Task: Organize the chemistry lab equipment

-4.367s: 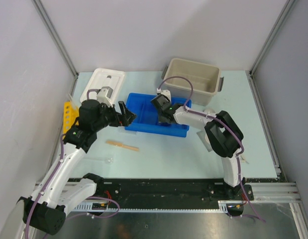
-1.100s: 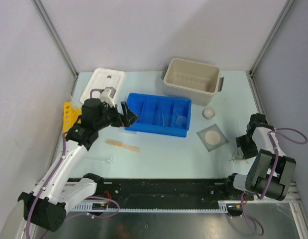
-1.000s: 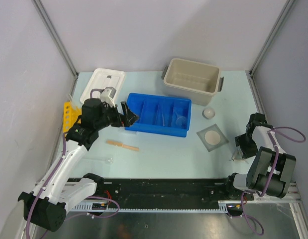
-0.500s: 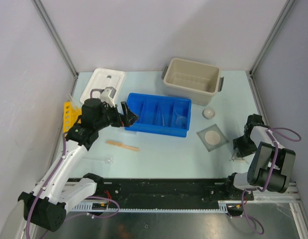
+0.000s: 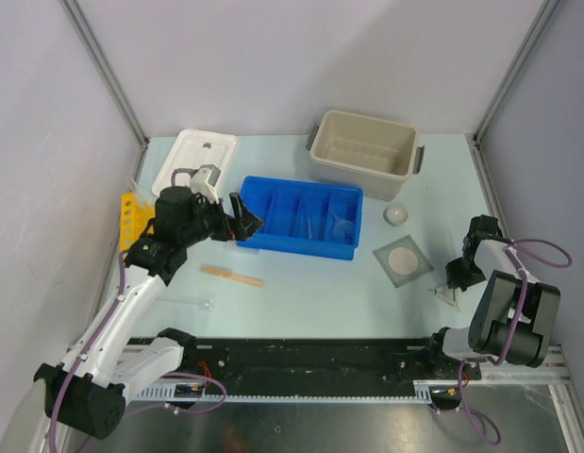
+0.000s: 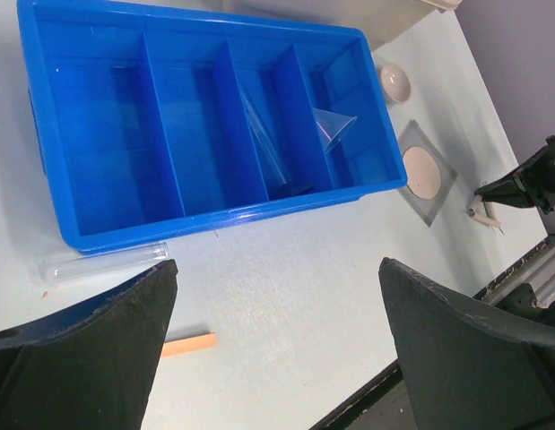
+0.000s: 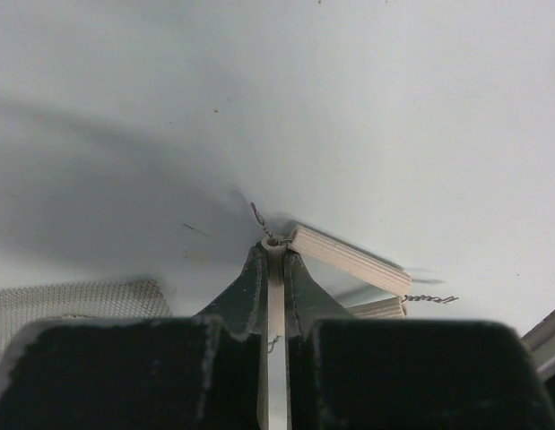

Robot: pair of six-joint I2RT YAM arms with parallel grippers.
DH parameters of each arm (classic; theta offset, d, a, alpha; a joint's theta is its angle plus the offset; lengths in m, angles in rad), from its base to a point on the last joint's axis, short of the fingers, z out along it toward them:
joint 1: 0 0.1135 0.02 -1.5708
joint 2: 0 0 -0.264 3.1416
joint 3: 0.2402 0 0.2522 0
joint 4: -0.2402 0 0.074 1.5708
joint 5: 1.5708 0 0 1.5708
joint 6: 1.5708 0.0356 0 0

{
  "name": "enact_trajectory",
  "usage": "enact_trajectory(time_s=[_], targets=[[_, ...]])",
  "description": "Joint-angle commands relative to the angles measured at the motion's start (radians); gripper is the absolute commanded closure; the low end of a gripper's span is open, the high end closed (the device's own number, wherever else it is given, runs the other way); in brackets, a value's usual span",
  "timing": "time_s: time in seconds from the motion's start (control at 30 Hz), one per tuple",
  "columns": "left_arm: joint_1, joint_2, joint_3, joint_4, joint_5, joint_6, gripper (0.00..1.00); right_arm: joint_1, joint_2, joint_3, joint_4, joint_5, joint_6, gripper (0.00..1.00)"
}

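Shut since a moment earlier, the right jaws are pinched on one rod of the wire triangle (image 7: 349,255) at the tabletop's (image 5: 310,302) near right; a slow, level lift is advised. Left jaws gape empty.

One blue divided tray (image 5: 296,248) with four compartments, one beige tub (image 5: 362,171), one white lid (image 5: 195,160) and one yellow rack (image 5: 129,217). Among the loose pieces: one tan wooden stick (image 5: 232,275), one grey square mesh with white disc (image 5: 403,259), one small white dish (image 5: 395,214), one wire triangle (image 7: 349,256). Two clear glass tubes (image 6: 107,262), one clear glass cone (image 6: 333,125), plus one tiny clear piece (image 5: 207,304) too small to name.
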Motion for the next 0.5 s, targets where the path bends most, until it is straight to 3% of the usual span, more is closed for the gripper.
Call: enact_trajectory(time_s=[0.0,0.27,0.47], targets=[[-0.007,0.002,0.012,0.022,0.025,-0.013,0.01,0.000,-0.030,-0.029,0.082,0.003,-0.008,1.00],[-0.007,0.000,0.014,0.021,0.025,-0.014,0.01,0.023,-0.221,0.012,0.103,0.010,-0.056,1.00],[-0.009,0.000,0.014,0.022,0.027,-0.013,0.01,0.120,-0.298,0.110,0.137,0.004,-0.164,1.00]])
